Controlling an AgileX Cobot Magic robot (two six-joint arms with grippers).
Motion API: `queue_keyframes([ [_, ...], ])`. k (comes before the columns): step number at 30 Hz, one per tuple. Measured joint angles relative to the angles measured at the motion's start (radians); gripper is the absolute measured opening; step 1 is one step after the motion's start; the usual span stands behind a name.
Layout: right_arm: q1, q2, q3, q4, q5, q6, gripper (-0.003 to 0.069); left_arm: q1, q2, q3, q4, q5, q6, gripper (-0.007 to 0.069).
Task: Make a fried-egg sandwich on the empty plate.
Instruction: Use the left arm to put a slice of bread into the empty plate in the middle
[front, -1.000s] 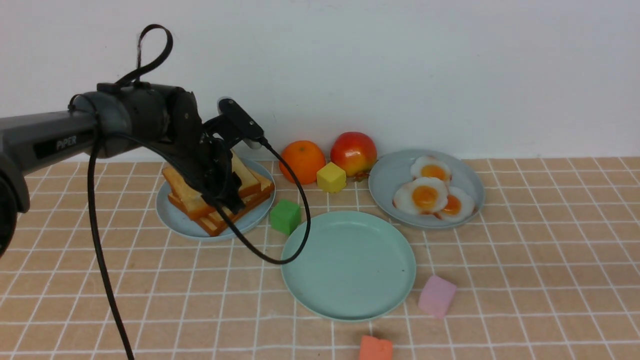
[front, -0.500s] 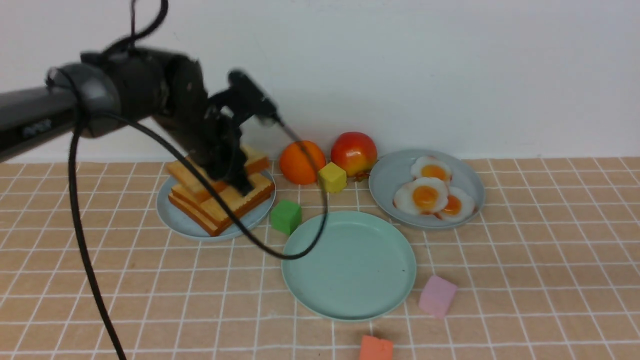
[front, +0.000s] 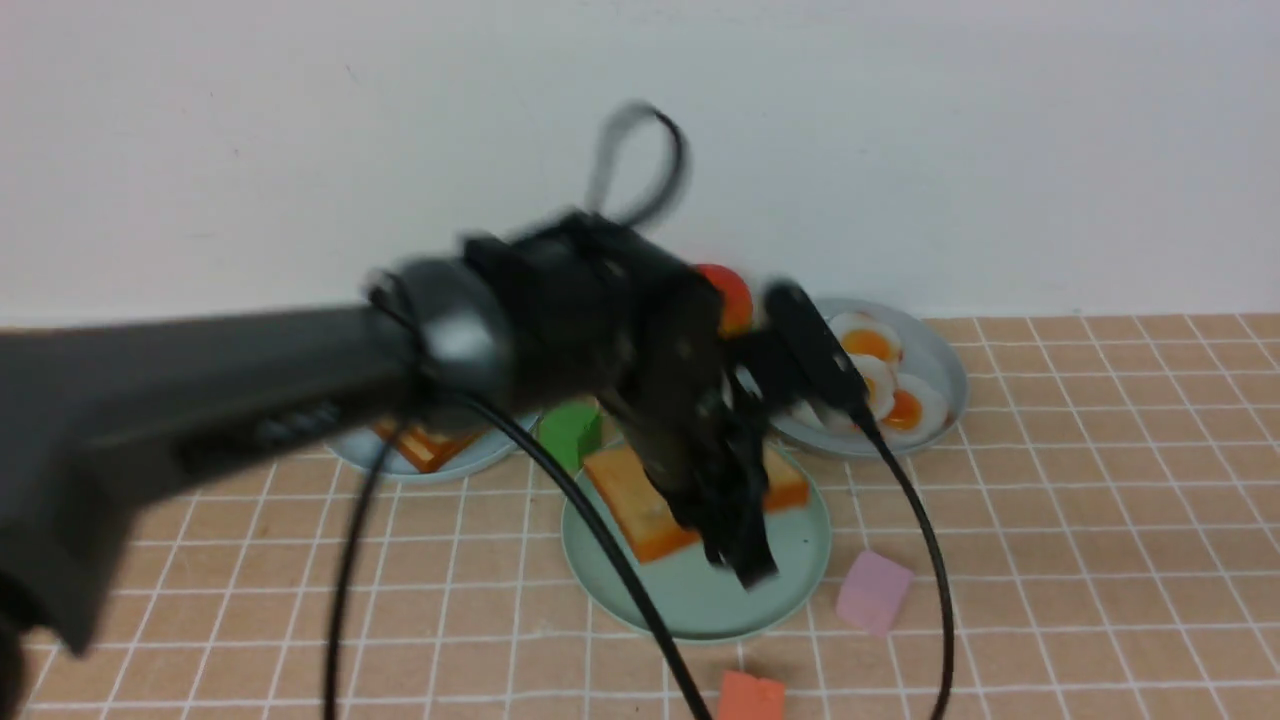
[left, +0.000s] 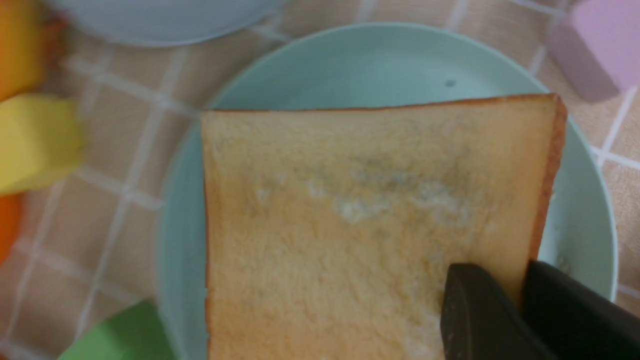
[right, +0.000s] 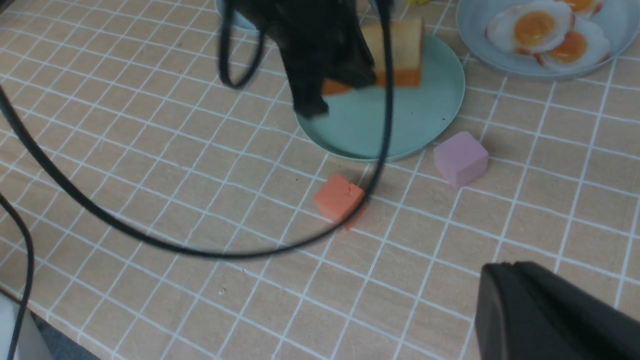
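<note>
My left gripper (front: 740, 550) is shut on the edge of a golden-brown toast slice (front: 640, 505) and holds it low over the mint-green plate (front: 700, 600). In the left wrist view the slice (left: 370, 220) covers most of the plate (left: 575, 240), with the gripper (left: 520, 277) pinching its crust. Other toast (front: 420, 445) stays on the light-blue plate, mostly hidden by the arm. Fried eggs (front: 905, 405) lie on the grey-blue plate (front: 945, 370). My right gripper (right: 505, 272) is shut and empty above the bare tiles, out of the front view.
A green cube (front: 570, 430) sits by the plate's far left rim, a pink cube (front: 873, 592) at its right, an orange-red cube (front: 752, 697) in front. A red apple (front: 730, 295) and a yellow cube (left: 35, 142) stand behind. The left arm's cable (front: 620, 590) hangs over the plate.
My left gripper lifted a toast slice off the stack on the light-blue plate and carried it right, to over the mint-green plate.
</note>
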Motion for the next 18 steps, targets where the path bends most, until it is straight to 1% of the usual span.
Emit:
queue_keyframes([
  [3,0.0,0.0,-0.001,0.0,0.015,0.0,0.0027,-0.005,0.041,0.002,0.027,-0.027,0.0,0.0097],
  [10,0.0,0.0,-0.001,0.0,0.025,0.0,0.0037,-0.005,0.077,0.002,0.03,-0.092,-0.001,0.009],
  [11,0.0,0.0,-0.001,0.0,0.027,0.0,0.0041,-0.005,0.077,0.002,0.03,-0.094,-0.001,0.0099],
  [15,0.0,0.001,-0.001,0.0,0.029,0.03,0.0064,-0.005,0.077,0.002,0.027,-0.091,-0.003,0.0171],
  [16,0.0,0.013,-0.001,0.0,0.029,0.053,0.0091,-0.005,0.074,0.002,0.013,-0.077,-0.003,0.0239],
  [18,0.0,0.028,-0.002,-0.004,0.027,0.069,0.0127,-0.005,0.066,0.002,-0.004,-0.056,-0.003,0.0288],
])
